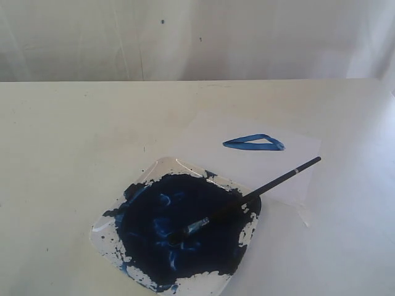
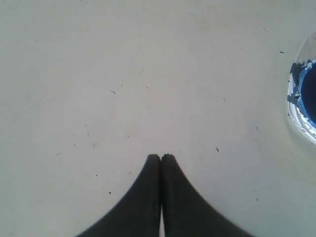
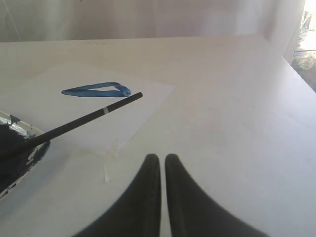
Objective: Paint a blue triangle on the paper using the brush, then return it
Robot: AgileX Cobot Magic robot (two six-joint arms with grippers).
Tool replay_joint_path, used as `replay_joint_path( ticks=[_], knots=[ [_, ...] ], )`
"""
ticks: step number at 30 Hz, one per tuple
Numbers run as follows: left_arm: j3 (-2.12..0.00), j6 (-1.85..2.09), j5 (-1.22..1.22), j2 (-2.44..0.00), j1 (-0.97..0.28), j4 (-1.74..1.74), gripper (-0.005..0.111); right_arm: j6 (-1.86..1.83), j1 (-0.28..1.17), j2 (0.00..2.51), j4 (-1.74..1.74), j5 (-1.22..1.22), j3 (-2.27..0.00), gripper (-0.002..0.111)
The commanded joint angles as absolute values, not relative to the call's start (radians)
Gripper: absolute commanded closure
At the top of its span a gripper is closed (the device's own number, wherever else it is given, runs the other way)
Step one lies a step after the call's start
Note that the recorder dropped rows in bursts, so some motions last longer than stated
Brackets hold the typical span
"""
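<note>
The brush [image 1: 259,191] lies with its bristles in the dark blue paint and its black handle sticking out over the tray rim toward the paper [image 1: 290,172]. On that white sheet sits the blue triangle [image 1: 254,143], a flat elongated outline. The right wrist view shows the brush [image 3: 84,118], the triangle [image 3: 96,90] and the paper [image 3: 138,108] ahead of my right gripper [image 3: 162,157], which is shut on nothing, away from the brush. My left gripper [image 2: 160,157] is shut and empty over bare table. Neither gripper shows in the exterior view.
A clear square tray [image 1: 105,237] smeared with dark blue paint stands at the table's front centre; its rim [image 2: 296,111] shows at the edge of the left wrist view. A strip of tape [image 3: 109,168] holds the paper's near corner. A white backdrop rises behind the table.
</note>
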State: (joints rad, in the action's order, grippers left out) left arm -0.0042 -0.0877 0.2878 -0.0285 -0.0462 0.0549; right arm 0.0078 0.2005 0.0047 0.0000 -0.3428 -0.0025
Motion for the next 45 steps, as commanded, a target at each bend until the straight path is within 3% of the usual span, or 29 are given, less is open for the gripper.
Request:
replay_joint_path(
  ticks=[1, 38, 45],
  knots=[
    [0.0, -0.098, 0.289, -0.023, -0.042, 0.063, 0.107, 0.01, 0.203, 0.0, 0.0, -0.335, 0.0, 0.104],
    [0.0, -0.039, 0.285, -0.023, -0.042, 0.058, 0.107, 0.01, 0.203, 0.0, 0.0, -0.335, 0.0, 0.104],
    [0.0, -0.038, 0.285, -0.025, 0.048, 0.058, 0.107, 0.01, 0.203, 0.0, 0.0, -0.335, 0.0, 0.104]
  ],
)
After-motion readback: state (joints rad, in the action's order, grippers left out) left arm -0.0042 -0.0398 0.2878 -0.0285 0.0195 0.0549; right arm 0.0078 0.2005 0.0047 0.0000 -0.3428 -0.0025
